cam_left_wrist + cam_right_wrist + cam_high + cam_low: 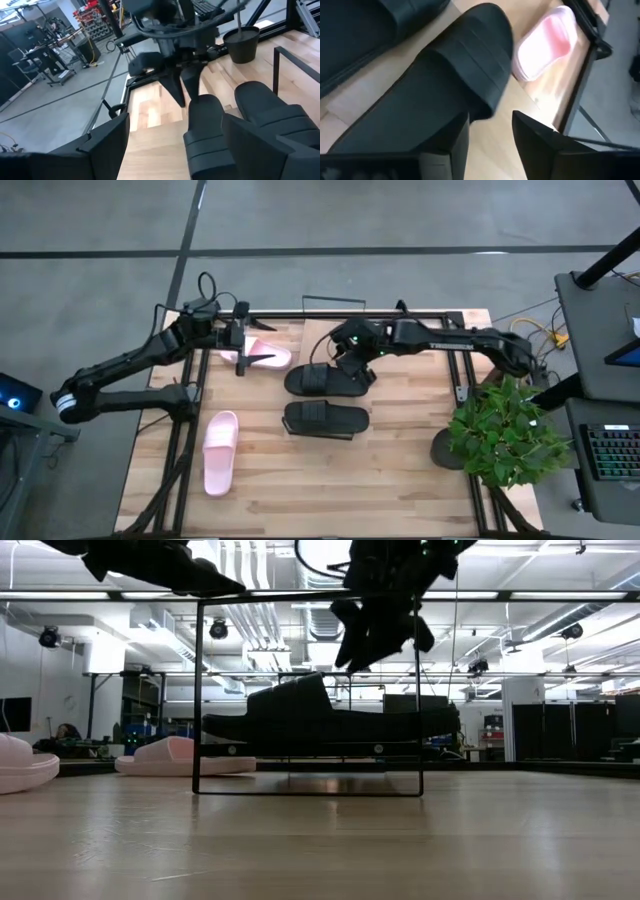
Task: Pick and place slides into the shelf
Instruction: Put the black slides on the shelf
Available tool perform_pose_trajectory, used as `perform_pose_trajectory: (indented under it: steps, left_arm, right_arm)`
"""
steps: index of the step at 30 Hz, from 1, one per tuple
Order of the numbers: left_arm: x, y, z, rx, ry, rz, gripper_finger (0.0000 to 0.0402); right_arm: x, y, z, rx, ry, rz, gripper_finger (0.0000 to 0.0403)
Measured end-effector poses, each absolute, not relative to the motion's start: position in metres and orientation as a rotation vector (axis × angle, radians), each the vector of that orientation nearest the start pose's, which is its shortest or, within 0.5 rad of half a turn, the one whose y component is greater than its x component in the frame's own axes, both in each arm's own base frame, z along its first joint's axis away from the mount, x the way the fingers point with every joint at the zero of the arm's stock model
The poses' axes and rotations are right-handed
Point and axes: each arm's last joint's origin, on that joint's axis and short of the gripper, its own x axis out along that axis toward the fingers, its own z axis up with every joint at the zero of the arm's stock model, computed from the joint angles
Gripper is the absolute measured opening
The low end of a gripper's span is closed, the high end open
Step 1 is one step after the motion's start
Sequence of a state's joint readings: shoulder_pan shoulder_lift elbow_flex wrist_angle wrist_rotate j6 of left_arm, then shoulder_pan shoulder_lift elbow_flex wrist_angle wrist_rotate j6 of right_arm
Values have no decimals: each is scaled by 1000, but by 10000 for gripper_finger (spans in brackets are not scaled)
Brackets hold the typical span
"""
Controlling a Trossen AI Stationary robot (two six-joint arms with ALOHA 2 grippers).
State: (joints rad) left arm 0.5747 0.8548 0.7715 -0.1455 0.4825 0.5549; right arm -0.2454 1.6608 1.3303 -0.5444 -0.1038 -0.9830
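A: We see the shelf [335, 305] reaching from the table's [400, 470] far edge to mid-table, both black slides on it.

B: Our right gripper [350, 362] hovers partly open above the far one's heel end; we should straddle squarely. Left gripper [243, 352]: can't tell.

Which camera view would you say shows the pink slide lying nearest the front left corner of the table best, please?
The high view: that pink slide lies there whole and unobstructed on the table. The low view catches only its rounded end at the picture's edge. The left wrist view does not show it; the right wrist view's pink slide seems another.
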Motion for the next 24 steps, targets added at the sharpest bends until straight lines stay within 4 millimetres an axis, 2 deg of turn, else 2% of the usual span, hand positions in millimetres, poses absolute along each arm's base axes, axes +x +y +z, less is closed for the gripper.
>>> perform_pose_trajectory:
  steps: [6,12,18,24]
  left_arm:
    - [164,91,316,433,237,58,297]
    - [162,91,313,437,248,92,297]
    - [162,91,310,434,257,99,297]
    - [162,91,309,433,261,100,297]
  right_arm:
    - [355,-84,255,-789,814,349,122]
    - [357,-83,252,-800,762,422,126]
    - [361,-83,238,-851,731,460,140]
    - [364,-83,236,-879,689,477,176]
